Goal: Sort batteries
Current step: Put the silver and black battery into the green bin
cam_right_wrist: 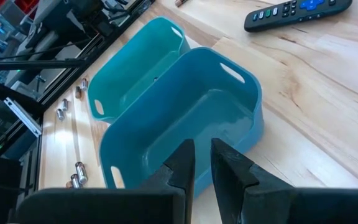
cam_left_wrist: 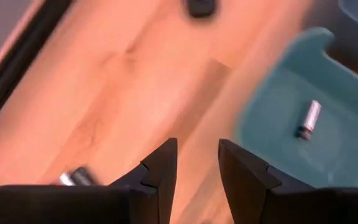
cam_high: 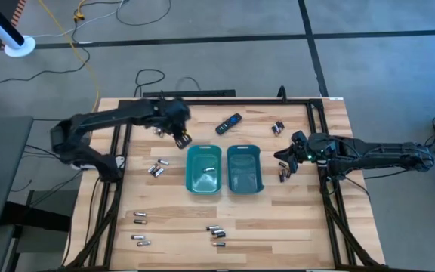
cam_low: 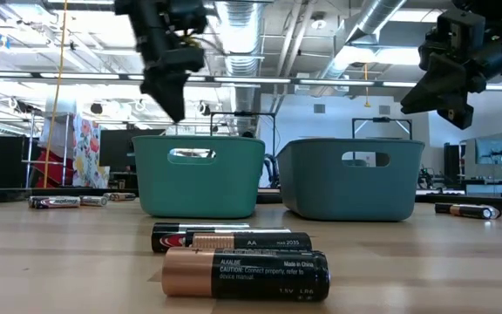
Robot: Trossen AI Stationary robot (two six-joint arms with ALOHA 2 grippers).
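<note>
Pale wood planks make up my table (cam_high: 293, 219), and from above I see two teal trays side by side at its middle: the left tray (cam_high: 204, 169) with one silvery battery (cam_high: 208, 168) lying in it, long axis running left to right, and the right tray (cam_high: 244, 168). My left gripper (cam_high: 182, 139) hangs just off the left tray's far left corner; my right gripper (cam_high: 287, 168) sits just right of the right tray, over a few batteries (cam_high: 282, 175). More batteries lie loose: a cluster left of the trays (cam_high: 156, 169), pairs near the front left (cam_high: 140, 217), a group at front centre (cam_high: 216, 230). A black remote (cam_high: 229, 123) lies beyond the trays.

At table height, two dark batteries with coppery ends (cam_low: 246, 274) lie nearest, long axes left to right, coppery caps to the left.

From my left wrist, my fingers (cam_left_wrist: 160, 177) stand a little apart with nothing between them, and the silvery battery (cam_left_wrist: 308, 119) lies aslant on the tray floor.

From my right wrist, my fingers (cam_right_wrist: 181, 165) are nearly together, holding nothing, just right of the right tray.
</note>
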